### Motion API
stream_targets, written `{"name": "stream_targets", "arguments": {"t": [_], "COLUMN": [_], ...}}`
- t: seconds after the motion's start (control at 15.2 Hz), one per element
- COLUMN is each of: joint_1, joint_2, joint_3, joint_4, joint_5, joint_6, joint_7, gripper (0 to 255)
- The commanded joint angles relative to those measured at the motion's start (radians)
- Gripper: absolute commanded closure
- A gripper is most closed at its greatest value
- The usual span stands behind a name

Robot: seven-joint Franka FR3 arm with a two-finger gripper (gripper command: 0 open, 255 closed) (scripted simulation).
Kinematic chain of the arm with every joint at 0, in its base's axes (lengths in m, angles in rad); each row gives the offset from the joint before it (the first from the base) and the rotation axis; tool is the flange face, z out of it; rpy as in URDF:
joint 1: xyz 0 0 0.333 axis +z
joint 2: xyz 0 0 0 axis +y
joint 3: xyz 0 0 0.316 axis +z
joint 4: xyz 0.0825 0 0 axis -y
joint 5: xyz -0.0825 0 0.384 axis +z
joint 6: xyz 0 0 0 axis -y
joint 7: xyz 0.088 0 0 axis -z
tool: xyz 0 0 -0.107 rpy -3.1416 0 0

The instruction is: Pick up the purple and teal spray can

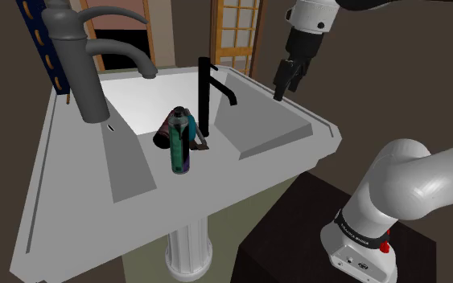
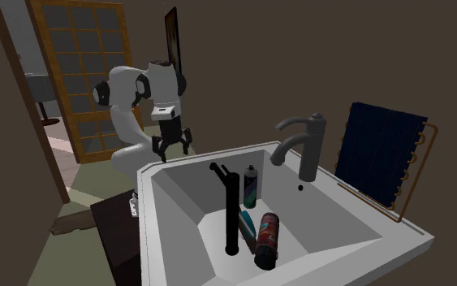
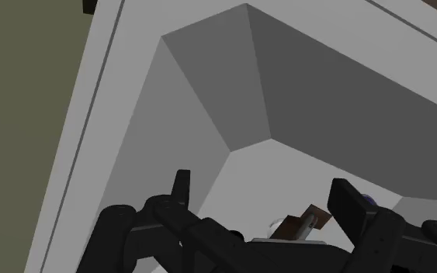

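The purple and teal spray can (image 1: 181, 143) stands upright in the white sink basin (image 1: 265, 133), beside a thin black faucet (image 1: 208, 92). In the second exterior view the can (image 2: 251, 187) stands behind that faucet (image 2: 230, 211). My black gripper (image 1: 286, 91) hangs open above the sink's corner nearest the arm, well apart from the can, with nothing between its fingers. It hovers over the sink rim (image 2: 149, 175) as the gripper (image 2: 173, 152) in the second exterior view. In the wrist view the fingers (image 3: 347, 205) stand apart over the basin slope (image 3: 232, 93).
A dark red can (image 2: 267, 231) lies on its side in the basin close to the spray can, with a small brown object (image 3: 306, 221) beside it. A tall grey faucet (image 1: 88, 64) rises at the sink's back. A blue radiator (image 2: 381, 154) stands behind.
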Motion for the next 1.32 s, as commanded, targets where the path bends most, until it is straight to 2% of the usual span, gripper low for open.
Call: {"name": "stream_targets", "arguments": {"t": [0.0,0.4,0.73,0.99,1.25], "joint_1": [0.0,0.009,-0.002,-0.028,-0.073], "joint_2": [0.0,0.074,0.178,0.284,0.406], "joint_3": [0.0,0.136,0.254,0.352,0.457], "joint_4": [0.0,-0.015,0.019,0.075,0.157], "joint_5": [0.0,0.079,0.11,0.101,0.051], "joint_6": [0.0,0.163,0.299,0.4,0.486], "joint_7": [0.0,0.194,0.357,0.495,0.646], "gripper": [0,0,0,0,0]}}
